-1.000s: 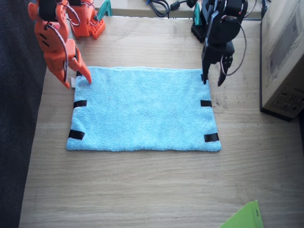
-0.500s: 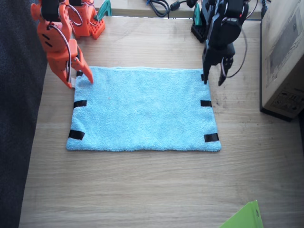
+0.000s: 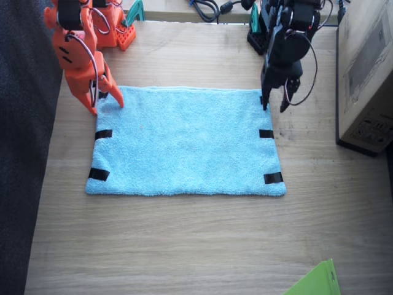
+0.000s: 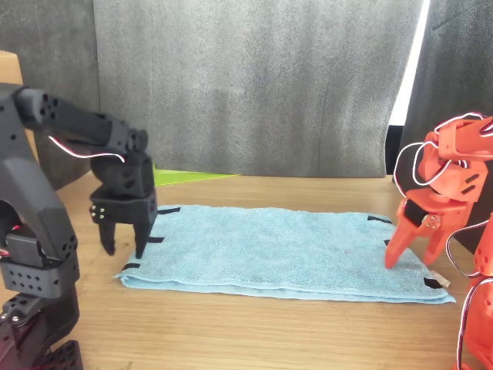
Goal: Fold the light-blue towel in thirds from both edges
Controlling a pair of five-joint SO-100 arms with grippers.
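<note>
The far-corner tape strip on each short edge of the light-blue towel (image 3: 184,141) is hidden behind a gripper in the fixed view, so only two black strips show per side there; the small white tag (image 4: 437,279) shows only in the front view, poking out at the corner beside the orange arm; a cardboard box (image 3: 367,67) is cut off by the frame, as is a green sheet (image 3: 316,281) at the near corner of the counter (image 3: 184,246); whether any fingertip actually touches the cloth cannot be told.

The towel lies flat and fully spread on the counter, long sides running across the fixed view.

The right gripper (image 3: 107,104), orange, points down over the far corner of its short edge with its fingers apart, one outside the edge and one over the cloth, holding nothing; the left gripper (image 3: 274,104), black, hangs over the far corner of the opposite short edge, fingers likewise spread and empty, one tip at the towel's border and the other over bare wood.
</note>
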